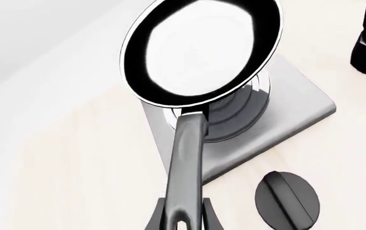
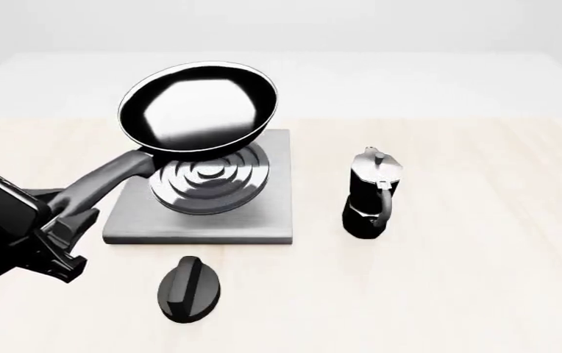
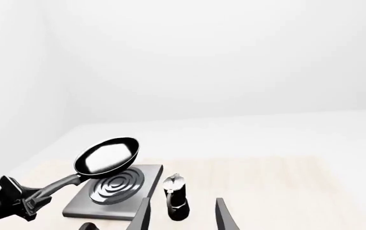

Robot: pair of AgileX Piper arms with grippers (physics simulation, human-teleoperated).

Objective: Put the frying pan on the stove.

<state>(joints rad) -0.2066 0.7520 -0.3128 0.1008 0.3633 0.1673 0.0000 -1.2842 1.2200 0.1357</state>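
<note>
The frying pan (image 2: 198,107) is glossy black and hangs tilted in the air above the burner, its long grey handle (image 2: 114,176) running down toward the left. My left gripper (image 2: 68,217) is shut on the end of that handle; in the left wrist view its fingers (image 1: 209,218) flank the handle (image 1: 186,153). Under the pan (image 1: 202,48) lies the stove (image 2: 266,213), a flat grey slab with a ringed burner (image 2: 207,182). My right gripper (image 3: 184,203) is open and holds nothing, high above the table and out of the front view.
A black-and-silver moka pot (image 2: 369,195) stands to the right of the stove. A small black oval knob (image 2: 190,288) lies in front of the slab, close to my left arm. The light wood table (image 2: 477,279) stretches out to the right.
</note>
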